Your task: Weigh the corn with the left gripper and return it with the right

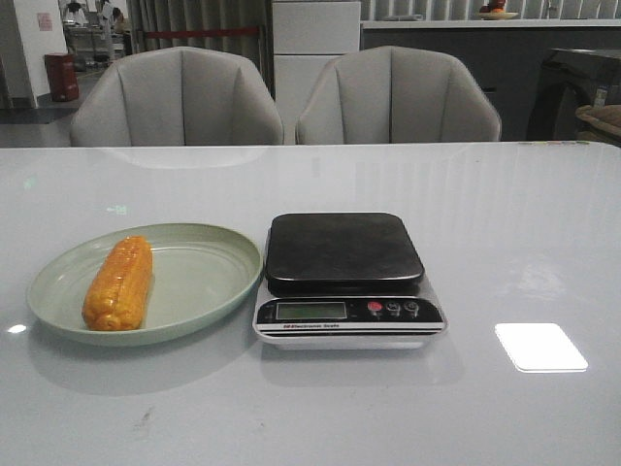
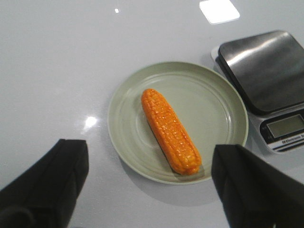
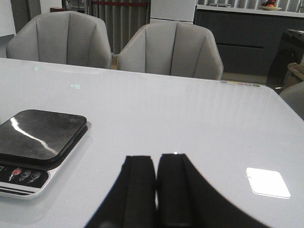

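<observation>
While corn (image 2: pixel 170 131) lies diagonal on green plate (image 1: pixel 209 291) beside scale (image 1: pixel 347 280), left gripper (image 2: pixel 149 187) spread wide above, right gripper (image 3: pixel 156 190) partly open, empty; risk: smooth cob rolling off fingers

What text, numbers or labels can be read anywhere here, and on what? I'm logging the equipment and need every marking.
"Electronic Scale": printed strip below the display on the kitchen scale; a small mark before the words is too blurred to read.
Scale display: blank, no digits.
Scale buttons: symbols too small to read.
Corn, green plate, left gripper, right gripper: no text visible.
Red sign on the back wall: too blurred to read.
</observation>
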Available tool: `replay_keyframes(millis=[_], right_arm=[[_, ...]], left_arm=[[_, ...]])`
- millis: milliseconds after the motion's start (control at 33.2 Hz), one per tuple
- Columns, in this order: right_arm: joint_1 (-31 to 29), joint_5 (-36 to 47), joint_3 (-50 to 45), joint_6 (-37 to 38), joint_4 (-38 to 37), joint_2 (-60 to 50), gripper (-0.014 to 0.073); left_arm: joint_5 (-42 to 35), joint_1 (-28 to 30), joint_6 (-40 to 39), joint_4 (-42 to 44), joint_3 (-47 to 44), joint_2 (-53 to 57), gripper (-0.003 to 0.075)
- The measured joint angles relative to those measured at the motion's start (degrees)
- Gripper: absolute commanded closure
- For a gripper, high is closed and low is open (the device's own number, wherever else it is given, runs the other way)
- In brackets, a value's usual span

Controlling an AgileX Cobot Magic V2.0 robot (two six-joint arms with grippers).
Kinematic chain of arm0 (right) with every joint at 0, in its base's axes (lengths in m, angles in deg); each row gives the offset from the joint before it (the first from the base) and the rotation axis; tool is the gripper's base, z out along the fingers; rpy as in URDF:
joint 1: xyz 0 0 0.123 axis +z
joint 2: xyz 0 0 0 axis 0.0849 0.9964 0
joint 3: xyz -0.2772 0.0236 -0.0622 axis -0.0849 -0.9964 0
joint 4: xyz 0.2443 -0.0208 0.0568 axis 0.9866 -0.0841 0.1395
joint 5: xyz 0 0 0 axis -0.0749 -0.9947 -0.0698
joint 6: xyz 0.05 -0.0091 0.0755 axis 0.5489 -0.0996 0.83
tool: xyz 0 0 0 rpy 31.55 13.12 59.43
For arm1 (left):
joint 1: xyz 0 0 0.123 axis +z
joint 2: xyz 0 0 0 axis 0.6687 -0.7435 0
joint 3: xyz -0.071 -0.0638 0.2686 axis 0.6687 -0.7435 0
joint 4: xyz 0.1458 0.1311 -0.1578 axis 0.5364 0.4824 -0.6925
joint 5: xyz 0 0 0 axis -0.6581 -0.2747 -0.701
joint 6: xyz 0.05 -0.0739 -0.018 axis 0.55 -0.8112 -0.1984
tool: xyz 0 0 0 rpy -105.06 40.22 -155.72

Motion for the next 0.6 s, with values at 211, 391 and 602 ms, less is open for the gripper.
replay_keyframes(millis=[211,391,602], right_arm=[[0.00,0.00,0.00,0.00,0.00,0.00,0.0417],[0.00,0.00,0.00,0.00,0.00,0.00,0.0417],[0.00,0.00,0.00,0.00,0.00,0.00,0.0417]], left_arm=[[3.33,-0.60,-0.44,-1.79,6.91,-14.42,0.0148],[3.56,-0.60,-1.03,-6.28,11.60,-23.87,0.0148],[3.56,-0.60,-1.06,-8.12,14.41,-32.26,0.0148]])
